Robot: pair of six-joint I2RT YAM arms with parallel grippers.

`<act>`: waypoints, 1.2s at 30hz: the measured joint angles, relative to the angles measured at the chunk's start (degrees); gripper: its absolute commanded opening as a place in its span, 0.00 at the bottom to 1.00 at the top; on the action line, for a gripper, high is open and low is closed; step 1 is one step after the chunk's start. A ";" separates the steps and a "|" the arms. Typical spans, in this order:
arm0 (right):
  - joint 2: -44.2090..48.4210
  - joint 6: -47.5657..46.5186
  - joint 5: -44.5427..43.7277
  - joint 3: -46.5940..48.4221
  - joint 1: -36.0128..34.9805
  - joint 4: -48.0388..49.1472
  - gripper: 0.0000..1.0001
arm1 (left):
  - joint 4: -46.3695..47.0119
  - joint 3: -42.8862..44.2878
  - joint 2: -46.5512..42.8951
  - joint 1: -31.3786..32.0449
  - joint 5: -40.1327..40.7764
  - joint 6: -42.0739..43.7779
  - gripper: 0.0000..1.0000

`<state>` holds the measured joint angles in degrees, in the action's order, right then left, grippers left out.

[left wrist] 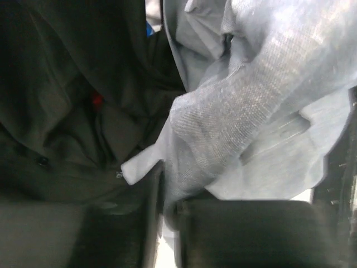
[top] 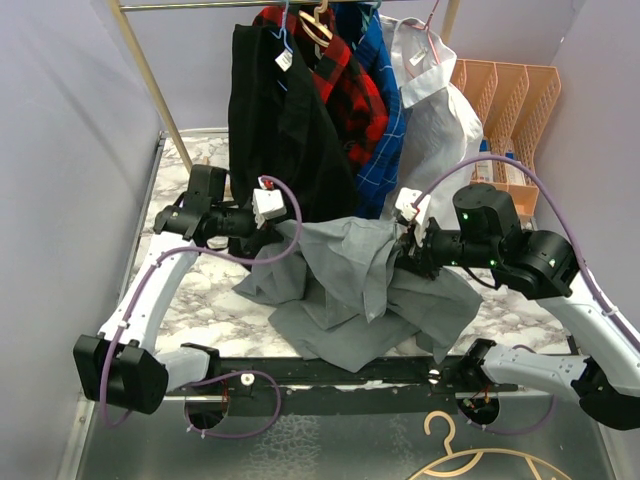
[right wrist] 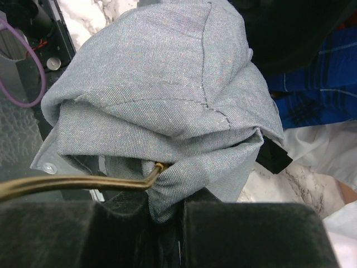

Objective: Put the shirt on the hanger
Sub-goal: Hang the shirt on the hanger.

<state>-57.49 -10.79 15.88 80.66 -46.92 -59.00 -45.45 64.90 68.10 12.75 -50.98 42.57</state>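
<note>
- Has the light-grey shirt point(top: 350, 290) bunched and slung between both arms above the marble table point(top: 215, 305), not yet on the hanger.
- Leaves the thin yellow-gold hanger point(right wrist: 72, 183) at the front, not yet in the shirt.
- Clamps the right gripper point(right wrist: 167, 215) tight on a shirt fold, steadying it.
- Pinches cloth in the left gripper point(left wrist: 170, 195), nearly closed, apparently for pulling.

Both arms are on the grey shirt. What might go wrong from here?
1. The shirt is bunched at the right gripper; the hanger may later snag in a fold rather than seat a shoulder.
2. The left gripper pinches only a fabric edge beside the black garment; it may slip, or catch that garment.
</note>
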 measured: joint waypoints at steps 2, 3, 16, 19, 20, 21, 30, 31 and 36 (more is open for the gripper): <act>0.13 0.15 0.20 -0.02 0.00 0.22 0.01 | 2.10 0.04 1.01 0.00 0.70 -0.68 0.00; 0.22 0.24 0.22 -0.07 0.00 0.31 0.01 | 2.91 0.07 1.38 0.00 1.09 -0.72 0.00; 0.48 0.22 0.20 -1.22 0.00 0.07 0.01 | -5.92 11.61 0.17 -0.02 11.37 13.44 0.00; 0.15 0.02 0.20 -2.34 0.00 -0.37 0.01 | -8.55 11.54 -0.70 -0.42 14.43 18.53 0.00; 0.02 0.00 0.22 -2.69 0.00 -0.39 0.01 | -9.20 11.54 -0.63 -0.76 15.08 19.89 0.00; -0.15 0.00 0.22 -2.99 0.00 -0.37 0.01 | -9.68 11.54 -0.44 -1.16 15.52 20.68 0.00; -1.25 -0.07 0.74 -3.37 0.00 1.31 0.01 | -12.66 18.62 8.96 -8.35 15.52 26.18 0.00; -1.25 -0.09 0.96 -3.37 0.00 1.84 0.01 | -12.81 20.17 10.36 -9.29 15.28 26.45 0.00; -1.25 -0.61 2.56 -3.23 0.00 4.13 0.01 | -14.05 26.01 14.71 -11.37 13.57 26.64 0.00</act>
<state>-58.74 -11.40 18.44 77.43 -46.92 -54.87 -59.51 90.91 82.81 1.39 -37.41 69.21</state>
